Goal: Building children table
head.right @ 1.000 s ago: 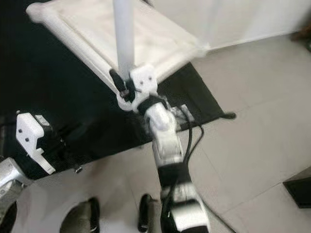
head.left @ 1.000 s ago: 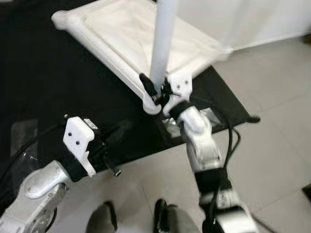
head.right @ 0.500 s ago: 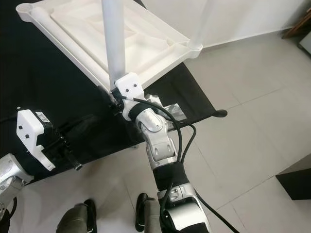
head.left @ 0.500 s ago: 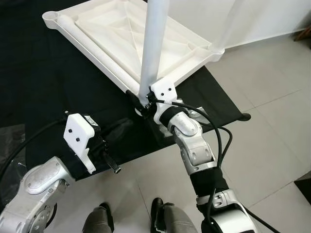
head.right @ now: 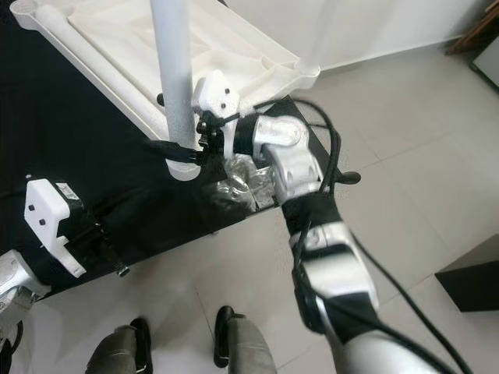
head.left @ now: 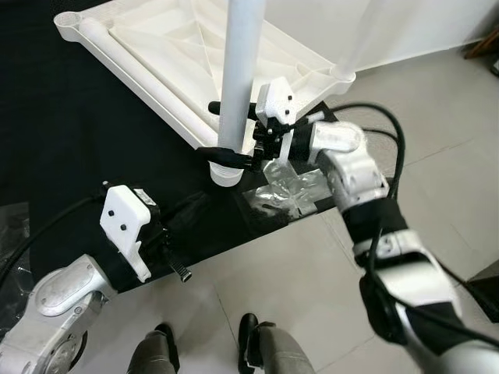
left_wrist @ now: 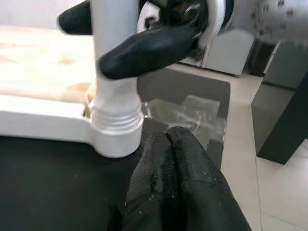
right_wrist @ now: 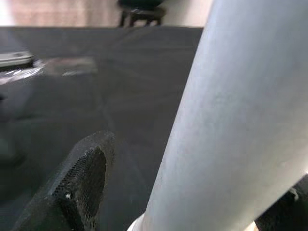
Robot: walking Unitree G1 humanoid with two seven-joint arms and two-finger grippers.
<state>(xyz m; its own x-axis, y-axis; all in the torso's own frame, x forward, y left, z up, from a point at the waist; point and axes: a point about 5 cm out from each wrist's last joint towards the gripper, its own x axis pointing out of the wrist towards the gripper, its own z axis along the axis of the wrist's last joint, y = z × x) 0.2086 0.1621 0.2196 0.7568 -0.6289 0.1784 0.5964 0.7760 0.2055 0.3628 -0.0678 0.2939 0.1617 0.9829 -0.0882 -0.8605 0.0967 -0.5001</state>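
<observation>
The white leg (head.left: 238, 70) runs off the top edge, and the tabletop's (head.left: 156, 54) far side is cut off.

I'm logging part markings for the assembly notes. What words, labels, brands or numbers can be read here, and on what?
Small label on the left claw's white wrist housing: print too small and blurred to read.
Table leg, upturned tabletop, plastic bag: no legible text.

You see a black mat (head.left: 93, 132) spread beneath both grippers on a grey tiled floor (head.left: 437, 156). A crumpled clear plastic bag (head.left: 284, 191) lies just below the right gripper.
</observation>
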